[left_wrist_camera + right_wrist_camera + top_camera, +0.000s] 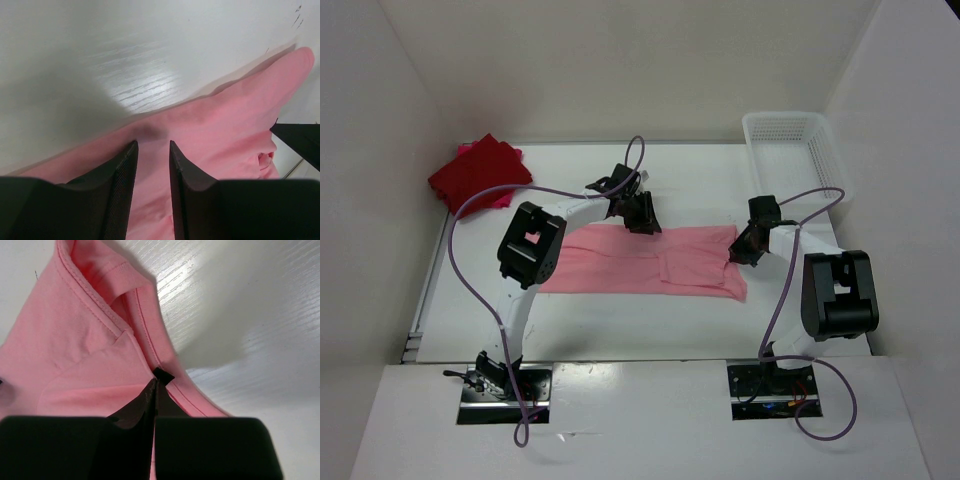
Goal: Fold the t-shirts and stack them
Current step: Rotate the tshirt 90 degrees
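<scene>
Light pink t-shirt (650, 265) lies spread as a long band across the table (620, 330), part folded by the look of it, w/ both arms on it. Right gripper (156, 382): jaws pressed together, pinching the shirt's stitched edge at its right end, just by a ribbed hem. Left gripper (152, 146): jaws apart, tips down at the shirt's far edge near mid-length, cloth showing in the gap, no bite yet as far as the wrist view tells.

Step in hand is prob. taking two holds to fold the band over. To do it well, left should close on the edge proper, all plies, not just the top one. Then both lift level & together, keep the cloth taut btw the holds, and lay it square on the near edge.

Red shirts (480, 175) sit folded well off the pink shirt's far-left corner. White basket (790, 130) stands beyond its far-right end.

Hard to tell:
- how many plies right holds
- whether that hem is collar or sleeve
- whether the red pile is one shirt or two

Arms cover parts of the pink shirt's far edge.
</scene>
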